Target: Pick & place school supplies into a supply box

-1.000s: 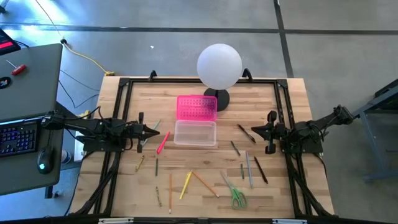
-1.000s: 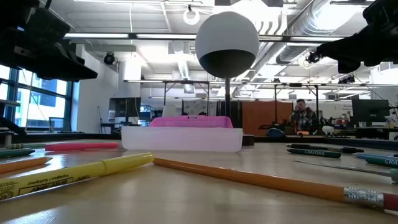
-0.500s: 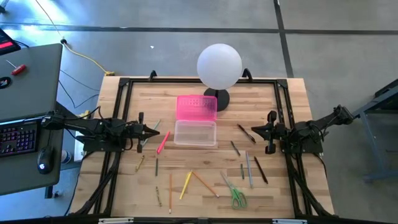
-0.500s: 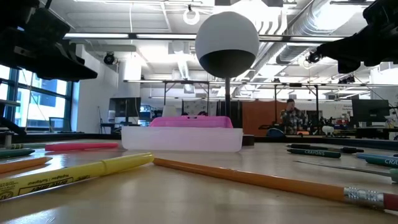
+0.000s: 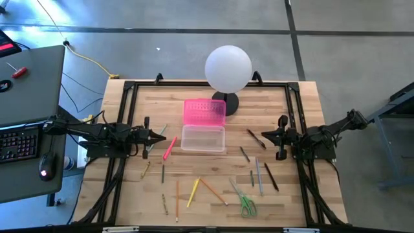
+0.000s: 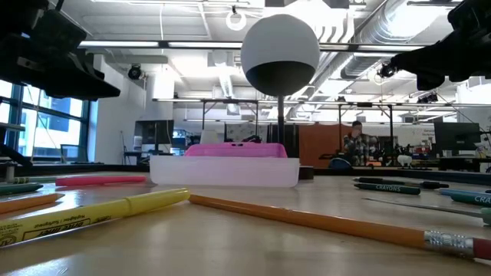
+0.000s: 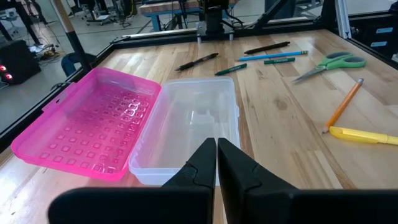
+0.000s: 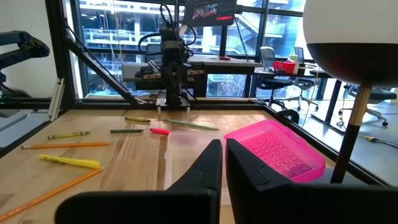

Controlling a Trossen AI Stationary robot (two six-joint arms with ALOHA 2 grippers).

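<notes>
The supply box lies open at the table's middle: its clear base (image 5: 203,138) toward the near side, its hot-pink lid (image 5: 204,111) laid back toward the far side; both show in the left wrist view (image 7: 186,127). A pink marker (image 5: 169,148) lies left of the box. Pencils and pens lie scattered on the table's near half, with a yellow one (image 5: 193,192), an orange pencil (image 5: 213,191) and green-handled scissors (image 5: 244,200). My left gripper (image 5: 172,138) is shut and empty at the left side. My right gripper (image 5: 263,137) is shut and empty at the right side.
A white globe lamp (image 5: 228,69) stands on a dark foot just behind the box. A black frame (image 5: 207,84) runs along the table's edges. A desk with a keyboard (image 5: 18,144) stands left of the table. A person (image 6: 355,142) shows far off in the room.
</notes>
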